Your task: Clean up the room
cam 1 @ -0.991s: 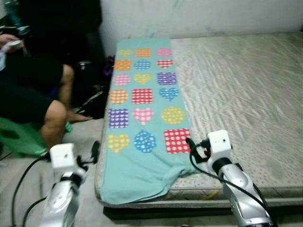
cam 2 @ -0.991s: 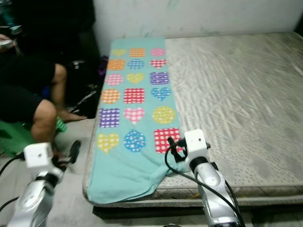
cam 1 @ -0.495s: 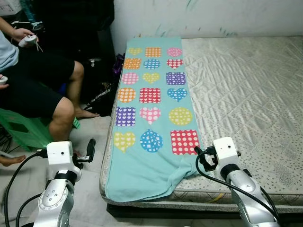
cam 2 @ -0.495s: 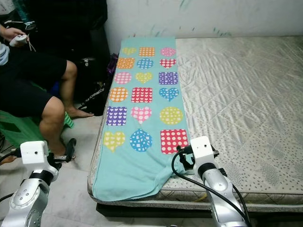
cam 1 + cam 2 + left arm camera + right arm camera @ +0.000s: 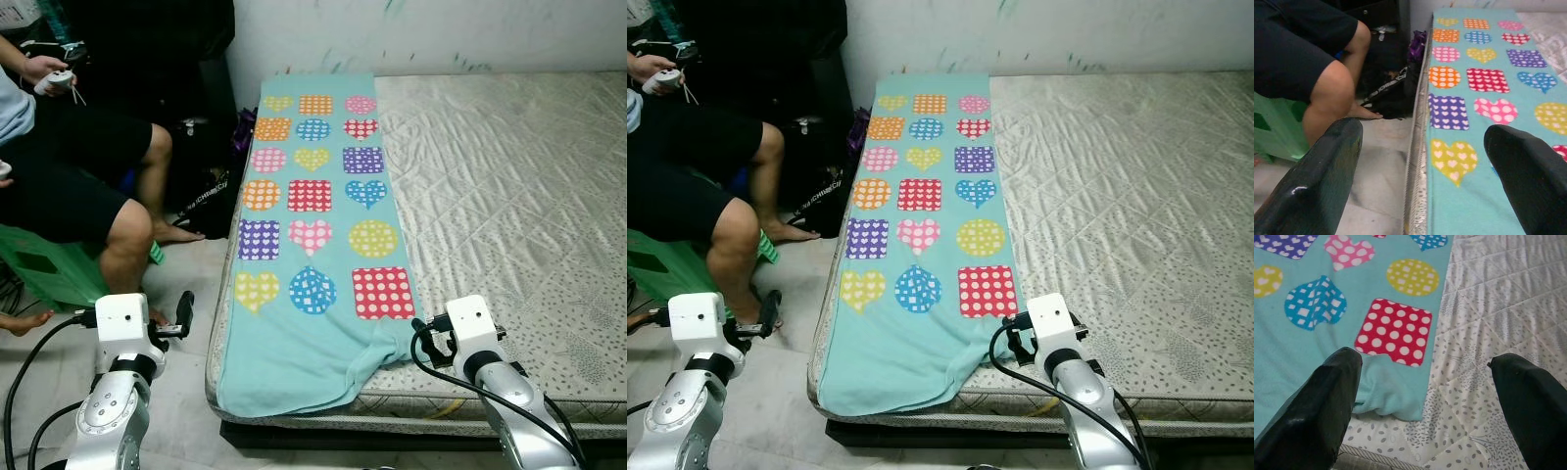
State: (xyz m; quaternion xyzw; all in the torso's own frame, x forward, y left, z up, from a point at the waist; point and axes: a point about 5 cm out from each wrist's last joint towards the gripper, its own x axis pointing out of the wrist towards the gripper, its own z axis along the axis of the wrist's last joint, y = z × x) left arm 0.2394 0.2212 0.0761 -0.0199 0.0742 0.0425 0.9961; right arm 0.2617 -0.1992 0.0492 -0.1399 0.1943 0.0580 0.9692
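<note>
Right fingers (image 5: 1327,401) spread wide above blanket (image 5: 1327,333) corner on mattress (image 5: 1488,308).

A mattress (image 5: 509,196) with a pale quilted cover is seen set against the wall. Along its left edge a teal blanket (image 5: 313,225), printed with dotted hearts, squares and circles in three columns, is spread lengthwise. Its near end is draped over the mattress edge, with one corner rumpled.

Bare mattress (image 5: 509,186) right of blanket (image 5: 313,225) (seated person (image 5: 88,186) left)
</note>
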